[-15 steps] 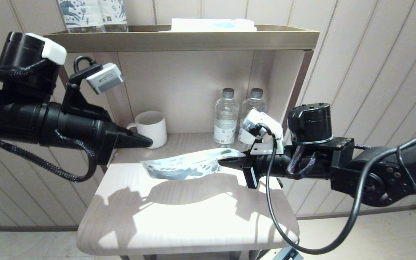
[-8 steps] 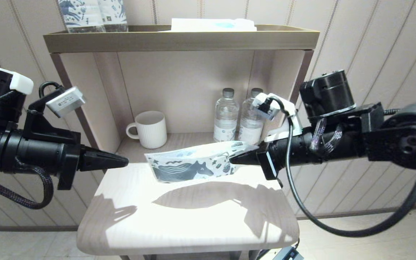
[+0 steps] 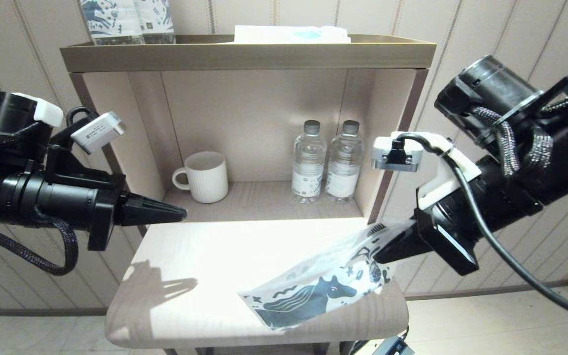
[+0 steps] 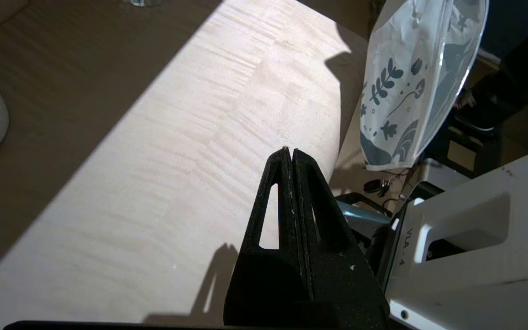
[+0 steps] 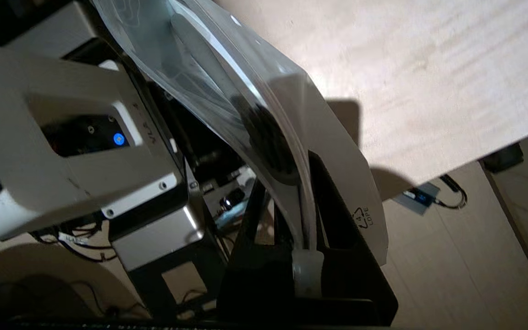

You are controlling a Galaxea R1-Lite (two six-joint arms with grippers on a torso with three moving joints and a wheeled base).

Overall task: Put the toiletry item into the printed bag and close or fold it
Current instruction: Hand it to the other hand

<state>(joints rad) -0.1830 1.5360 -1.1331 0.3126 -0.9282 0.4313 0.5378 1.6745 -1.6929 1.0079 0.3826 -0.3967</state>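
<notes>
Bag first: the printed bag [image 3: 313,296] hangs slanted over the table's [image 3: 190,296] front right edge, its upper end pinched in the right gripper [image 3: 385,249]. A dark shape inside [image 5: 264,137] is probably the toothbrush, so loading looks done; closing or folding remains. Left gripper [image 3: 178,213] hovers clenched and empty, well apart. Behind: mug [image 3: 207,176], water bottles [image 3: 308,160].

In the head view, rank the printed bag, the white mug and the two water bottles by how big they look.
1. printed bag, held at one end by the right gripper; it is nearer the camera, so its lead may be exaggerated.
2. The two water bottles look alike; not ranked against each other.
3. white mug.
</notes>
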